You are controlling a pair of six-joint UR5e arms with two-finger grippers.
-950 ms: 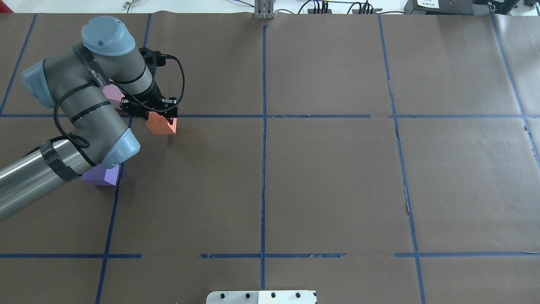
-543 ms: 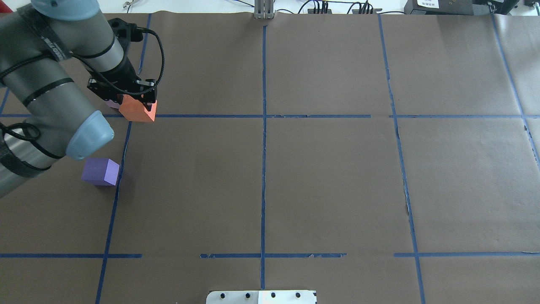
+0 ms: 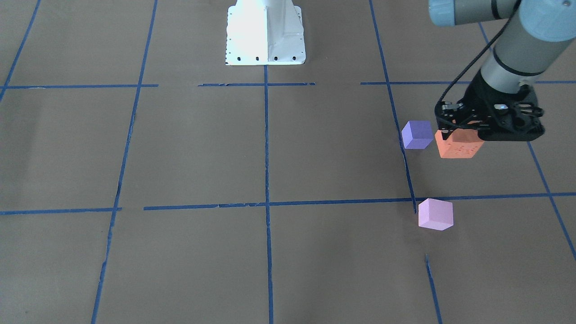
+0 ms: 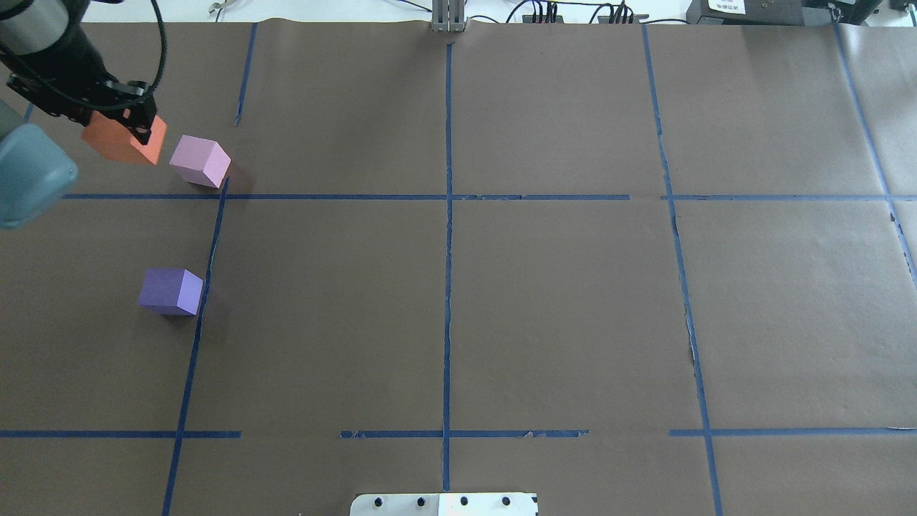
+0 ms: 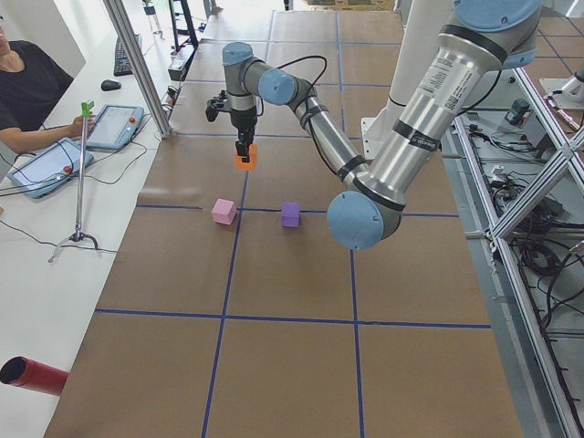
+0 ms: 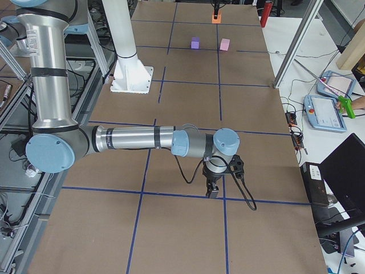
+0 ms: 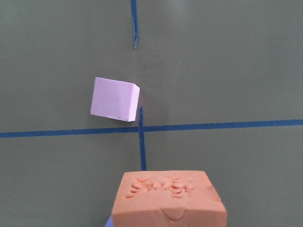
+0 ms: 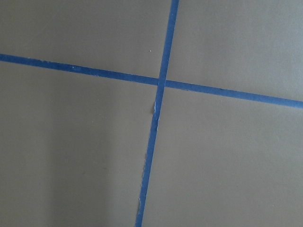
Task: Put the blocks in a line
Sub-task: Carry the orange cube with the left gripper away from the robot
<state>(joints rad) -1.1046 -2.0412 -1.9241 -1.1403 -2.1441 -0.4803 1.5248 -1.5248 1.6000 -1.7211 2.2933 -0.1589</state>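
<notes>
My left gripper [image 4: 118, 129] is shut on the orange block [image 4: 122, 142] and holds it above the table at the far left. The block also shows in the front-facing view [image 3: 459, 145] and low in the left wrist view [image 7: 168, 201]. The pale pink block [image 4: 200, 161] [image 3: 435, 214] [image 7: 115, 99] lies on the table just right of it, by a tape crossing. The purple block [image 4: 170, 291] [image 3: 417, 134] lies nearer the robot. My right gripper [image 6: 213, 188] shows only in the exterior right view, well above the table far from the blocks. I cannot tell whether it is open or shut.
Blue tape lines [image 4: 448, 215] divide the brown paper table into a grid. The white robot base plate [image 3: 265, 31] stands at the robot's side. An operator with tablets [image 5: 36, 91] sits past the far edge. A red cylinder [image 5: 32, 374] lies off the table.
My left arm has carried the orange block leftward and away from the robot, from right of the pink block to its left. The pink and purple blocks are now uncovered and unmoved.
</notes>
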